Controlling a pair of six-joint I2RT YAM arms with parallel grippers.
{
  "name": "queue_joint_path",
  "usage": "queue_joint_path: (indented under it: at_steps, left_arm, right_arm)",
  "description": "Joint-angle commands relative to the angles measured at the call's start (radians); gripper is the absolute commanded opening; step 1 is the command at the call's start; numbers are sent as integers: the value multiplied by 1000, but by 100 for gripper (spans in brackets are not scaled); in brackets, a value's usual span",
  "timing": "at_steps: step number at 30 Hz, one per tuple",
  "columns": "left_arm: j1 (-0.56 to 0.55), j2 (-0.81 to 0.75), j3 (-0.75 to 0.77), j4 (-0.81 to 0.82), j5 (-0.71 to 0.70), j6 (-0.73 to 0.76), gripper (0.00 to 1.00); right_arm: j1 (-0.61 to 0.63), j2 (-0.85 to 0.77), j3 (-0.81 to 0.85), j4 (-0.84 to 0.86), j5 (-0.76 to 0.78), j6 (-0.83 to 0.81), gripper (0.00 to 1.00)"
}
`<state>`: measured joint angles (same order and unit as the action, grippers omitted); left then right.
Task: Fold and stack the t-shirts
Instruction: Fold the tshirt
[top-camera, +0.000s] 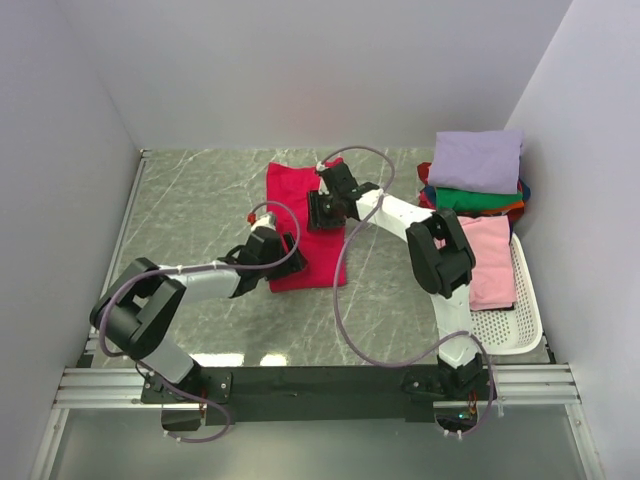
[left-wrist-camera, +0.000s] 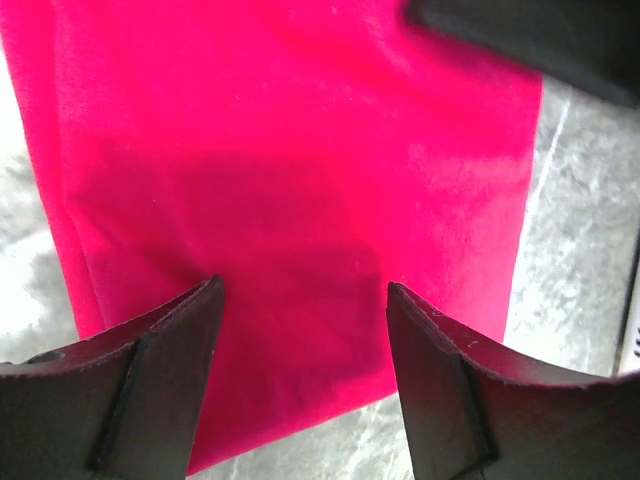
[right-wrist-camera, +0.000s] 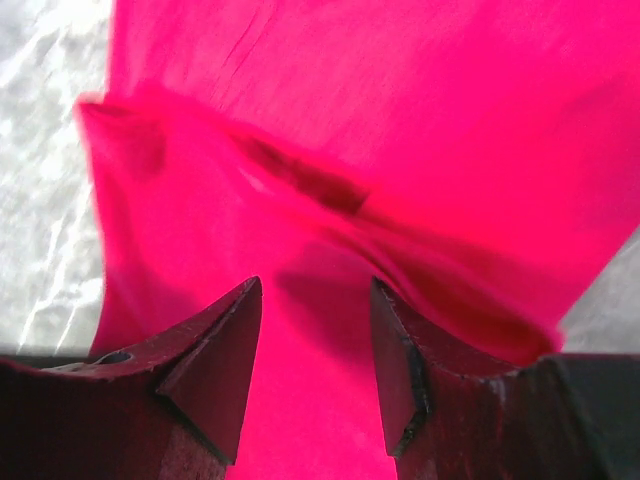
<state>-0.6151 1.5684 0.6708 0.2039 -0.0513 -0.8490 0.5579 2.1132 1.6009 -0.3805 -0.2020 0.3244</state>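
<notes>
The crimson-red t-shirt (top-camera: 305, 235) lies folded into a long strip in the middle of the table. My left gripper (top-camera: 276, 246) hovers over the strip's near left side, jaws open, with only flat red cloth (left-wrist-camera: 300, 180) below my left gripper (left-wrist-camera: 300, 287). My right gripper (top-camera: 326, 208) is over the strip's far part. In the right wrist view the right gripper (right-wrist-camera: 315, 287) is open above the red cloth (right-wrist-camera: 400, 120), where a raised fold crosses ahead of the fingertips. A lavender t-shirt (top-camera: 475, 160) tops a stack with a green one (top-camera: 475, 198) beneath.
A white perforated basket (top-camera: 515, 325) stands at the right edge with a pink t-shirt (top-camera: 490, 262) draped into it. The stack sits in the back right corner against the wall. Grey marbled table (top-camera: 200, 200) shows left of the red strip.
</notes>
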Motion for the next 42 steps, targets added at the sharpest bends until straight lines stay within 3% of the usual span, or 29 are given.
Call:
queue_joint_path:
  at_steps: [1,10,19,26,34,42]
  left_arm:
    - [-29,-33,-68,-3,8,-36,72]
    - [-83,-82,-117,-35,-45,-58,72]
    - [-129,-252,47,-201,-226,-12,74]
    - [-130,-370,18,-440,-326,-90,78]
    - [-124,-344,-122,-436,-256,-200,79]
    - [-124,-295,-116,-436,-269,-190,79]
  right_arm:
    - [-38,19,76,-21,39,-1,54]
    - [-93,-30,102,-32,127,-39,55]
    - [-55,-367,-272,83,142,1,55]
    - [6,-562,-544,94,142,65,55]
    - [85,-584,-641,106,164,128,55]
    - [129,-526,-673,80,199,156,56]
